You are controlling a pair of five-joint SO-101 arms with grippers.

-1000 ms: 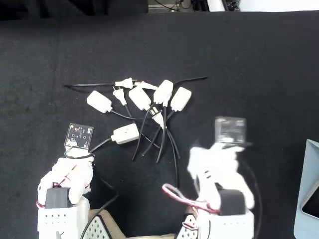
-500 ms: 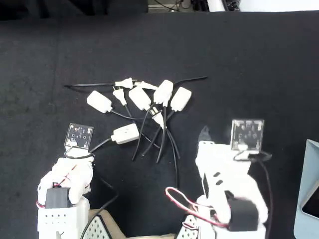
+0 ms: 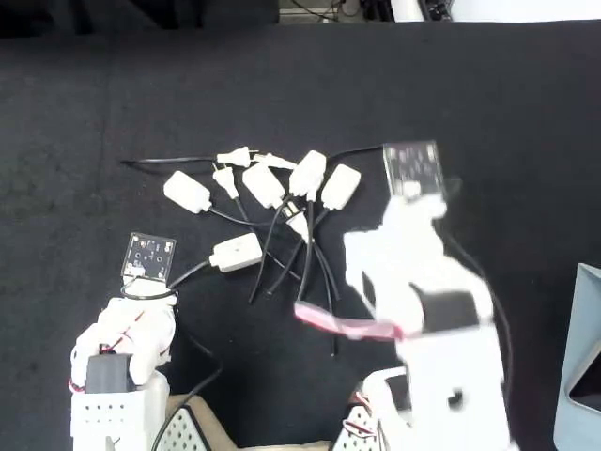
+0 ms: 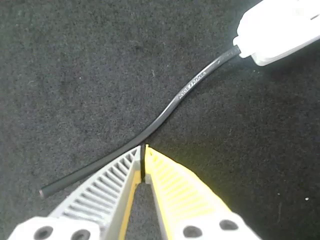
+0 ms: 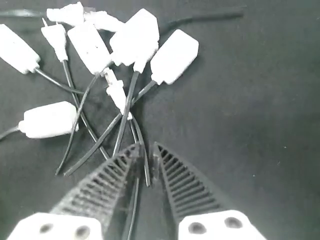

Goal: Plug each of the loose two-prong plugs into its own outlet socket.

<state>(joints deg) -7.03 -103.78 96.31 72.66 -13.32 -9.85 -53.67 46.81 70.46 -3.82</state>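
Black-clothed table (image 3: pixel 507 85). White plugs (image 3: pixel 235 156) and outlet sockets (image 3: pixel 263 184) on short black leads lie tangled mid-table, somewhat toward the left edge. None mated. One two-prong plug (image 5: pixel 54 34) lies between two sockets, prongs toward the far edge. A lone socket (image 3: pixel 237 252) sits apart, nearer the near edge.

Left gripper (image 4: pixel 143 150): fingers pressed together, tips at the lone socket's lead (image 4: pixel 200 82); it is not pinched.

Right gripper (image 5: pixel 146 147): narrow gap, over the lead ends on the tangle's near side.

Blue-grey bin (image 3: pixel 584 357) at the right edge.
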